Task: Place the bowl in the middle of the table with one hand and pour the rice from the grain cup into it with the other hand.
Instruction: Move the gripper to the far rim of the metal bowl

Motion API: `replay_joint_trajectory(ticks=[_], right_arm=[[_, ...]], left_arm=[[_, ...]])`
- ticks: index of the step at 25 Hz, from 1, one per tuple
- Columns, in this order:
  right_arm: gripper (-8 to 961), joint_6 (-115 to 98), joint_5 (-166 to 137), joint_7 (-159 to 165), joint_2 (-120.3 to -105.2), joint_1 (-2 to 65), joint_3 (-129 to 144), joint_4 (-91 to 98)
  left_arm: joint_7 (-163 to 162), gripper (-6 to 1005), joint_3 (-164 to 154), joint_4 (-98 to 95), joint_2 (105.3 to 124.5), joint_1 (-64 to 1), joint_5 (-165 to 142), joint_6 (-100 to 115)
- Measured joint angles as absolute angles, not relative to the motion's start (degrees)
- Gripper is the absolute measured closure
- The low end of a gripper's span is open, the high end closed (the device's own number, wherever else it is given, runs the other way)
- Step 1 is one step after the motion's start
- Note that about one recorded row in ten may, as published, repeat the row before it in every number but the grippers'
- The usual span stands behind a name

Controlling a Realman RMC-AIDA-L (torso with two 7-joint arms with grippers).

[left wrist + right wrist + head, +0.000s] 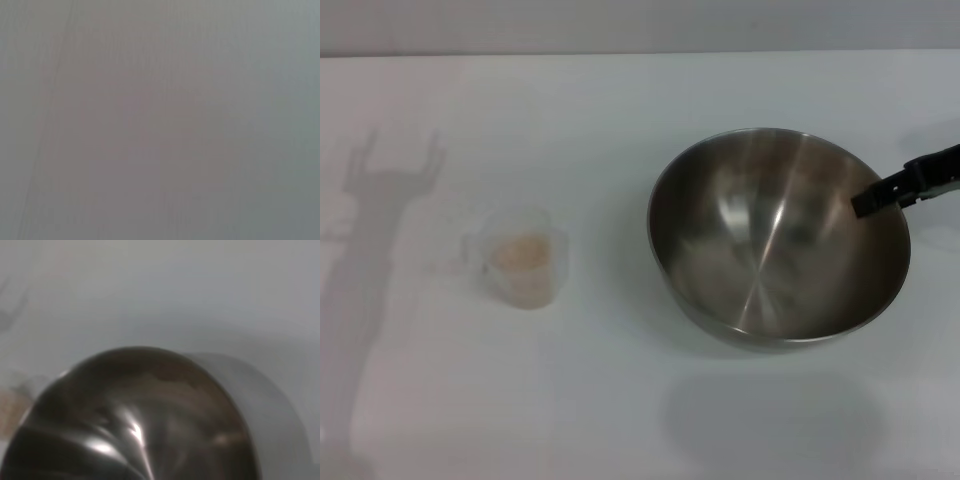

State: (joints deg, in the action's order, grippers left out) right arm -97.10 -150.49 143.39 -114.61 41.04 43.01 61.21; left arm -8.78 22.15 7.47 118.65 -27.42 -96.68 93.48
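The large steel bowl (775,240) is on the right side of the table (620,100), tilted, with a shadow lying apart from it nearer the front edge, and it rests on the tabletop. My right gripper (867,205) reaches in from the right and is part open at the bowl's right rim, one black finger showing inside the bowl. The bowl's inside fills the lower part of the right wrist view (140,415). The clear grain cup (520,255) stands upright at the centre left with beige rice (520,252) in it. My left gripper is out of view; only its shadow falls on the table's left side.
The white tabletop stretches between cup and bowl. The arm's shadow (380,230) darkens the far left. The left wrist view shows only a plain grey surface. The table's back edge runs along the top of the head view.
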Motion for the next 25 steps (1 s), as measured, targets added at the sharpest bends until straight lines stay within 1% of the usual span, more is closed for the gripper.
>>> replay_joint_trajectory(ticks=[4, 9, 14, 16, 25], right_arm=[[294, -95.57, -150.97, 143.5, -114.67, 41.32, 44.76, 59.07], [296, -93.61, -150.96, 143.52, -115.17, 41.34, 46.27, 57.8], [418, -92.42, -150.69, 143.58, -115.55, 40.96, 46.24, 57.76], [485, -92.16, -150.85, 143.58, -115.78, 40.96, 46.26, 57.69], [772, -92.08, -152.49, 144.56, -115.84, 41.14, 46.38, 57.23]], left_arm=[[-8.79, 247, 22.15, 7.46, 118.65, -27.36, -96.68, 93.54], [-8.79, 248, 22.15, 7.48, 118.66, -27.25, -96.68, 93.64], [-8.79, 249, 22.15, 7.47, 118.61, -27.09, -96.68, 93.84], [-8.79, 250, 22.15, 7.46, 118.57, -26.9, -96.68, 94.3], [-8.79, 252, 22.15, 7.46, 118.56, -26.89, -96.68, 95.13]])
